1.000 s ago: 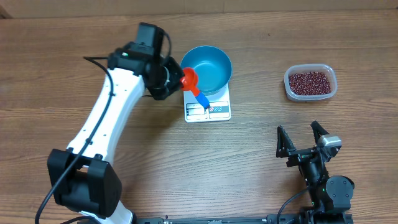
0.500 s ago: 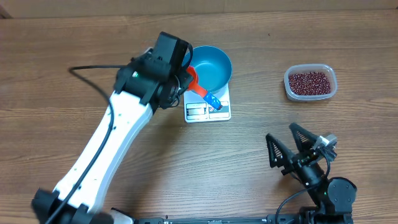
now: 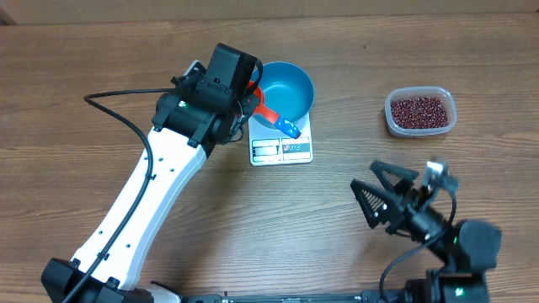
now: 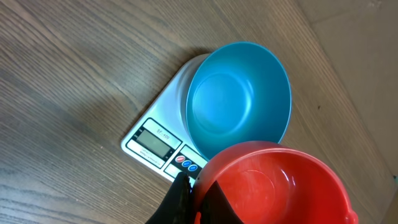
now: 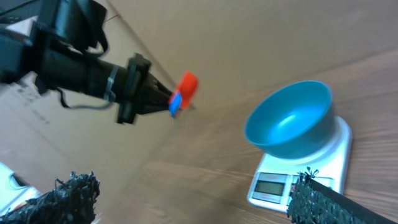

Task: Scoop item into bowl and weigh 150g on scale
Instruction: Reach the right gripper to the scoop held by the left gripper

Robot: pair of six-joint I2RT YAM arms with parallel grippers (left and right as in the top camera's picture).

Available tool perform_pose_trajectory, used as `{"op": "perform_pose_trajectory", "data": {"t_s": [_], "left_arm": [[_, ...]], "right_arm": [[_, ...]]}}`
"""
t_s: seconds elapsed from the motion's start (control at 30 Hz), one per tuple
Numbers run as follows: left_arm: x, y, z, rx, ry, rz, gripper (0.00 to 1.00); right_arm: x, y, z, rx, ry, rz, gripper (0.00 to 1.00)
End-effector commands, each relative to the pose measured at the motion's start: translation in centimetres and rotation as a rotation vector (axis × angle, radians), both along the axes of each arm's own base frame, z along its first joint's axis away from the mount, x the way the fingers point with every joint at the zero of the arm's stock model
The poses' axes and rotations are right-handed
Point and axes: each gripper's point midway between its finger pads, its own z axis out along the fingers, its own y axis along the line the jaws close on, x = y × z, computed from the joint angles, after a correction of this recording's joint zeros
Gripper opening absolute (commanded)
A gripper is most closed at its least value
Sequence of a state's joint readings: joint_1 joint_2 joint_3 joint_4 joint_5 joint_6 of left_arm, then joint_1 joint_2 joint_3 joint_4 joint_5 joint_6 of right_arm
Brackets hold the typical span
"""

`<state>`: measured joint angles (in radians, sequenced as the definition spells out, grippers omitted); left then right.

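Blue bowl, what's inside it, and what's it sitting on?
Nothing: the blue bowl is empty, its bare bottom showing. It sits on the white scale, whose top is mostly covered by the bowl.

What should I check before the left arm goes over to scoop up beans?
1. Red scoop gripped in the left tool: ok.
2. Scoop empty: ok.
3. Bowl on the scale, nothing in it: ok.
4. Scale display at zero: cannot tell.
5. Beans in the uncovered tub: ok.
6. Right tool open and apart from the tub: ok.
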<state>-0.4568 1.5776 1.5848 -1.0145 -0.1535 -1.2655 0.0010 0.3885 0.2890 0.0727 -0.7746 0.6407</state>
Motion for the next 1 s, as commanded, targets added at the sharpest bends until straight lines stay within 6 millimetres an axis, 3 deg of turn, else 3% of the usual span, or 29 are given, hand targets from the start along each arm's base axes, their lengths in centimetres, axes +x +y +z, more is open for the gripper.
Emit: {"op": "perform_pose_trajectory", "data": {"t_s": [0.0,0.2,0.4,0.5,0.53,0.67,0.9,0.97], "left_arm": [[0.3,0.2,0.1,0.007,-0.01,0.022,0.04],[0.2,0.0,0.1,-0.041,0.001,0.075,0.04],[0.1,-0.2,0.0,-0.059,0.008,0.091,0.04],[0.0,-0.1,-0.1,-0.055,0.015,0.092,0.04],[0.0,-0.1,-0.1,-0.055,0.016,0.092,0.04],[-0.1,0.0,-0.2,-0.053,0.019,0.092,0.04],[-0.1,-0.1,-0.5,-0.049,0.03,0.091,0.04],[-0.1,-0.3,-0.8,-0.053,0.041,0.085,0.05]], "right_arm": [[0.3,1.6,2.4,0.009,0.07,0.138,1.0],[2.8,3.5,3.8,0.04,0.243,0.355,1.0],[8.2,2.9,-0.5,0.151,0.528,0.252,1.0],[9.7,3.1,-2.7,0.282,0.738,0.242,1.0],[9.9,3.4,-2.5,0.267,0.695,0.289,0.99],[9.9,5.3,-0.9,0.201,0.498,0.424,0.81],[10.6,8.5,-1.2,0.159,0.446,0.353,0.8],[10.7,9.2,-1.4,0.156,0.448,0.335,0.74]]}}
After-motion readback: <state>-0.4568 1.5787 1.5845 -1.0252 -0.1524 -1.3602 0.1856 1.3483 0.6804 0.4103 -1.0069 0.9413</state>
